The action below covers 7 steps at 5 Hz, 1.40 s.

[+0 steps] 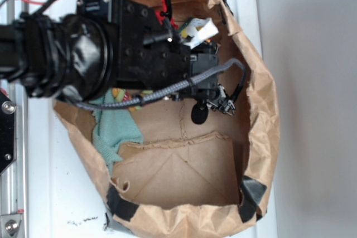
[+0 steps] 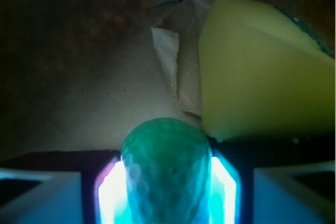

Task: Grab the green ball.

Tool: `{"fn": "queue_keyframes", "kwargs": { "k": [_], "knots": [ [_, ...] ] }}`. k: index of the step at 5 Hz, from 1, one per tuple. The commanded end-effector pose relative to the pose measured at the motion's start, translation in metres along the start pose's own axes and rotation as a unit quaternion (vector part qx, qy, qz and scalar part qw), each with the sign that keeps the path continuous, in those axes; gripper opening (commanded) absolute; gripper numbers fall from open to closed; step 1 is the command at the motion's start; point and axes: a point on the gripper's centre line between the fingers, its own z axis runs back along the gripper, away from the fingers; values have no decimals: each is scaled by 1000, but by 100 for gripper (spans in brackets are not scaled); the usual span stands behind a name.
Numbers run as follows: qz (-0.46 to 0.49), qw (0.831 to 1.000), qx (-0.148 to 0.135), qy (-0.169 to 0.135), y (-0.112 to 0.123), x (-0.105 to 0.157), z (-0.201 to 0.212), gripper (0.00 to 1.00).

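The fingers are clamped on the green ball: in the wrist view the 2 glowing pads press against its left and right sides, and the ball's finely dimpled surface bulges up between them. Just to the right of the ball, the yellow sponge fills the upper right of that view, tilted, with a darker edge along its top. Below and behind both lies the brown paper of the bag, creased, with a pale folded flap beside the sponge.

From the exterior view, the black arm reaches in from the left over a wide-open brown paper bag that sits on the white bench. The ball itself is hidden under the arm there. A teal-green cloth lies inside the bag at its left wall, partly under the arm. A grey braided cable loops across the wrist.
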Motion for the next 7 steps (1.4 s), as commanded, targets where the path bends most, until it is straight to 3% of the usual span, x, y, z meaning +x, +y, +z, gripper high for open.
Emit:
{"fn": "queue_keyframes", "kwargs": {
  "k": [1, 2, 3, 4, 5, 7],
  "knots": [
    [-189, 976, -77, 73, -1, 21, 62, 0],
    [-287, 948, -124, 67, -5, 26, 91, 0],
    [-318, 933, -140, 96, -10, 32, 114, 0],
    [-340, 920, -159, 108, -17, 22, 136, 0],
    [-352, 920, -141, 94, -23, 17, 147, 0],
    [-351, 930, -99, 31, -20, 15, 175, 0]
  ]
}}
